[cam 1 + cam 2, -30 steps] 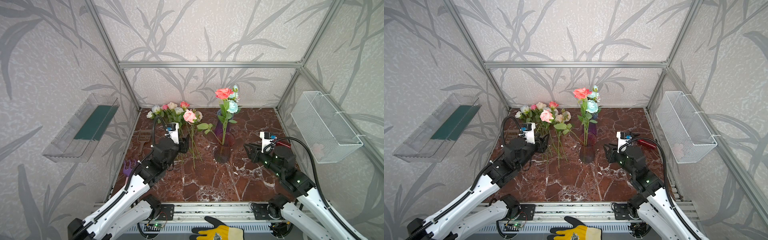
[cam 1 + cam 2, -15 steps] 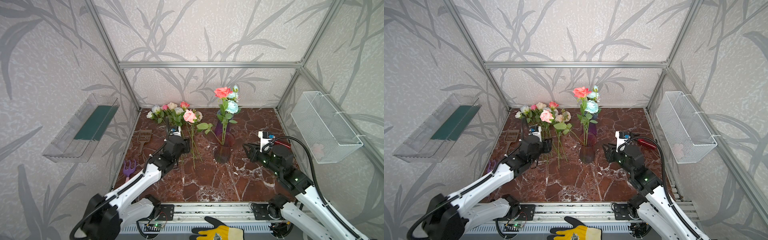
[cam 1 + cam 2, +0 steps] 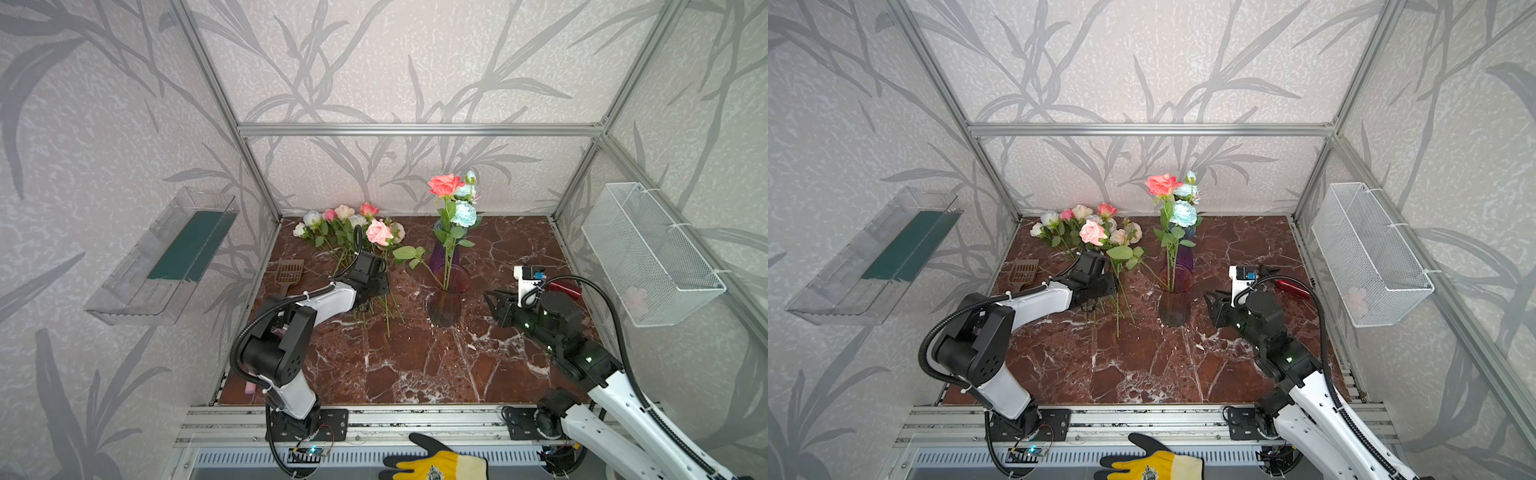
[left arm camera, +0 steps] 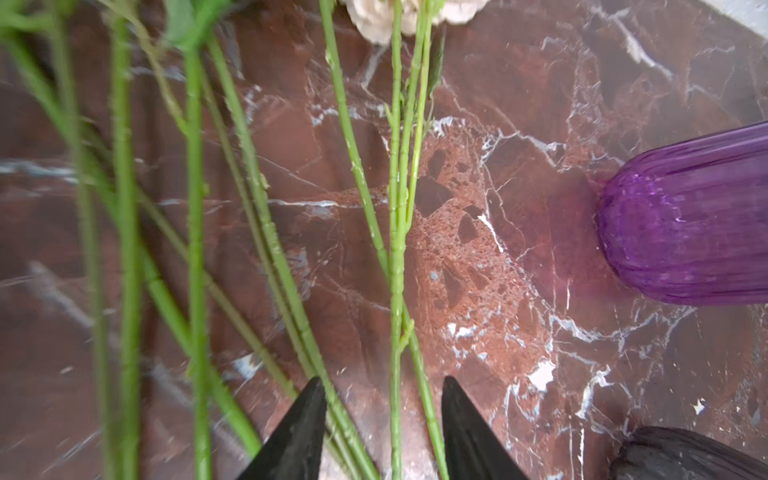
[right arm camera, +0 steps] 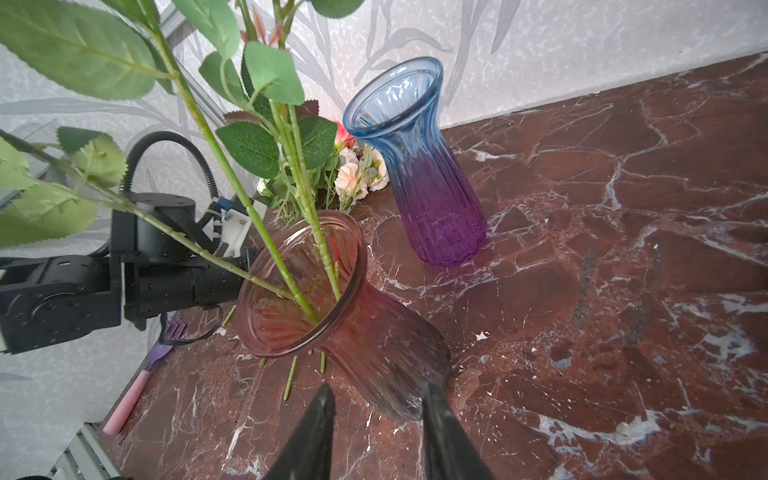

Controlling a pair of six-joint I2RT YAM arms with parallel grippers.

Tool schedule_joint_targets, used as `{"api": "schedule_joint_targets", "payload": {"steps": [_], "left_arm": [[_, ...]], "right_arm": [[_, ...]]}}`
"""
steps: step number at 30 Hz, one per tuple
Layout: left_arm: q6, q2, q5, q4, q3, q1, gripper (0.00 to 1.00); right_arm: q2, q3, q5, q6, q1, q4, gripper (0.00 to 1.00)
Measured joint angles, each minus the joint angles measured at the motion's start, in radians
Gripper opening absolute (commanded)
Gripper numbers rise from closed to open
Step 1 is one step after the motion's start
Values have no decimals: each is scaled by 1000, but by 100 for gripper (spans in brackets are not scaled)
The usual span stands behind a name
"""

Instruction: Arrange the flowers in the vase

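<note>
Apparently three flowers point(image 3: 446, 185) stand in the vase point(image 3: 446, 299) while the rest lie at the counter's point(image 3: 415, 365) far-left corner; the left gripper point(image 4: 382, 380), fingers apart, straddles their stems point(image 4: 397, 249), and the right gripper point(image 5: 377, 386) hangs open-fingered, empty.

The near half of the marble table point(image 3: 415, 365) is lying bare, giving free passage between both arms. At the far left, the loose flowers point(image 3: 353, 232) are sprawling, their stems crowding around the left gripper point(image 4: 382, 386). In the middle, the pink vase point(image 3: 445, 303) is standing just left of the right gripper point(image 5: 378, 388), with the blue-purple vase point(image 3: 436, 255) blocking the way just behind it.
</note>
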Motion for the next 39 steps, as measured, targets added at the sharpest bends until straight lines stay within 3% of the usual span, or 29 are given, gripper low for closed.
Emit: {"api": "schedule_joint_targets", "payload": {"steps": [6,12,23,32,39], "left_arm": [[11,110,63,1,55,5,34],[10,122,71,-6,54,7,15],[13,84,88,-6,32,7,1],[9,-61,115,-41,18,7,0],[9,-186,126,-70,14,7,6]], "right_arm": [[-7,-3,-1,0,-6,-1,36],[-21,-5,-1,4,-11,-2,36],[-24,-16,-9,20,-12,-2,36],[-27,-16,-10,23,-13,-2,36],[-28,-16,-19,37,-14,-1,36]]}}
